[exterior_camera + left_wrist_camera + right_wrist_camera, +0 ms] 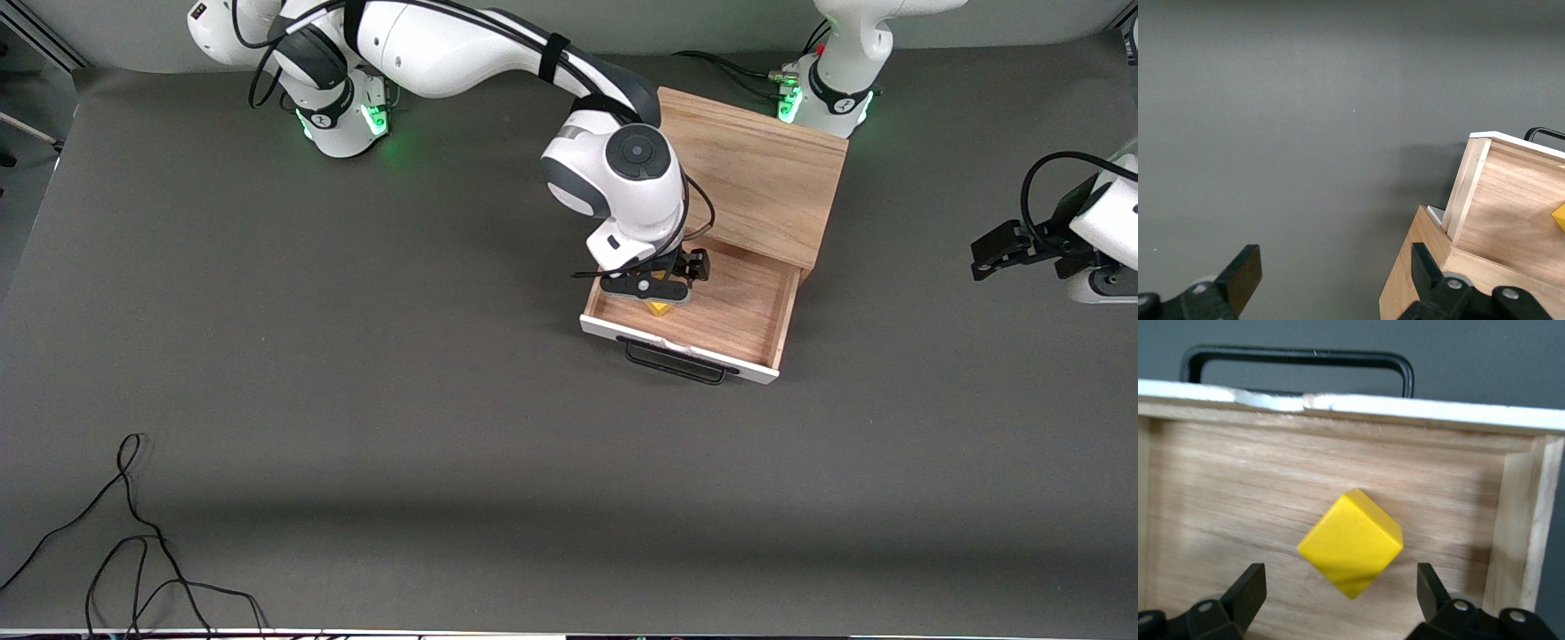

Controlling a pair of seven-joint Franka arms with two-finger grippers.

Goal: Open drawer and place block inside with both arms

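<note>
The drawer (pixel 742 311) stands pulled out of the oak cabinet (pixel 756 169), its black handle (pixel 676 364) toward the front camera. The yellow block (pixel 659 308) is inside the drawer, away from its walls. My right gripper (pixel 658 295) hangs just above it, open and empty. In the right wrist view the block (pixel 1351 543) shows tilted on the drawer floor (pixel 1225 487), clear of the open gripper (pixel 1340 577). My left gripper (pixel 987 253) waits open over the table at the left arm's end. The left wrist view shows that open gripper (pixel 1333 260), the drawer's side (pixel 1471 193) and a bit of the block (pixel 1559 217).
Loose black cables (pixel 133 533) lie on the grey table (pixel 400 373) near the front camera at the right arm's end. The white front panel (pixel 1405 407) and handle (pixel 1298 357) close the drawer's front.
</note>
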